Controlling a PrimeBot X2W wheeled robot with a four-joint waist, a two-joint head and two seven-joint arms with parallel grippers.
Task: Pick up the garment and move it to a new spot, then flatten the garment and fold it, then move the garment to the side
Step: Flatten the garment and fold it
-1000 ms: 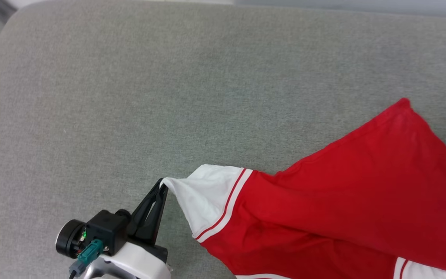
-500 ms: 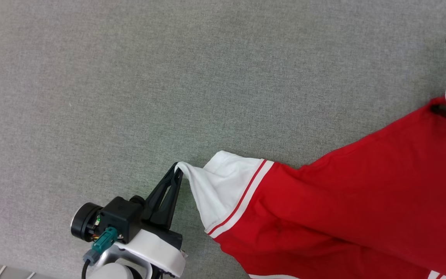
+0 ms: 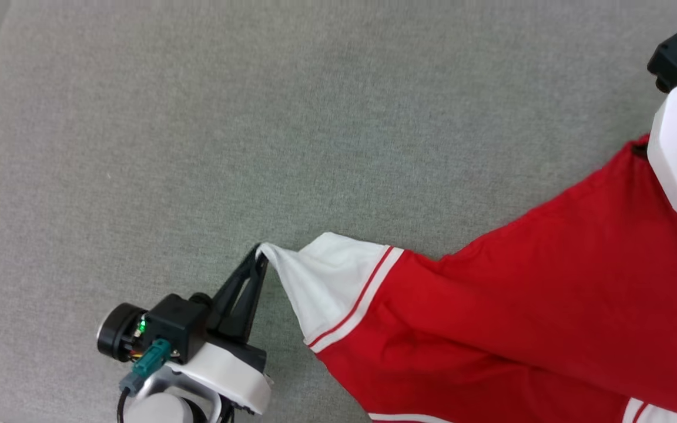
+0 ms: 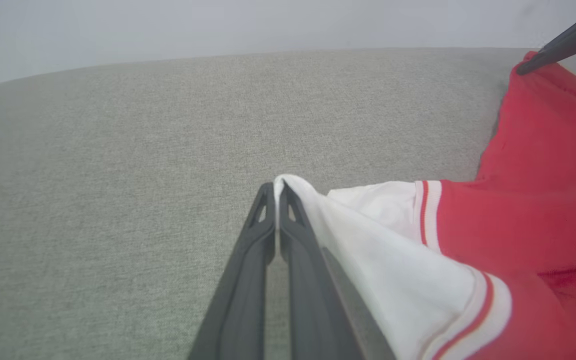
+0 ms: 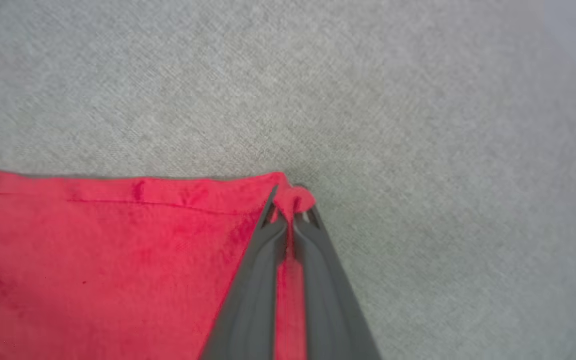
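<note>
The step in hand seems to be the flattening: the garment (image 3: 550, 305) lies partly bunched on the grey padded surface (image 3: 256, 117), at the lower right of the head view, and each hand has taken one end of it. The left hand (image 3: 262, 254) is closed tight on the tip of the white sleeve (image 3: 329, 276). The right hand (image 5: 292, 200) is closed on a red corner (image 5: 295, 197) of the hem.

I think the next move calls for drawing the two ends apart until the cloth is tight, then laying it down smooth without losing either small pinch.

The left arm comes in low from the lower left, its fingers pointing up and to the right. The right arm's white wrist (image 3: 676, 153) stands over the far corner, its fingers pointing down at the cloth.
</note>
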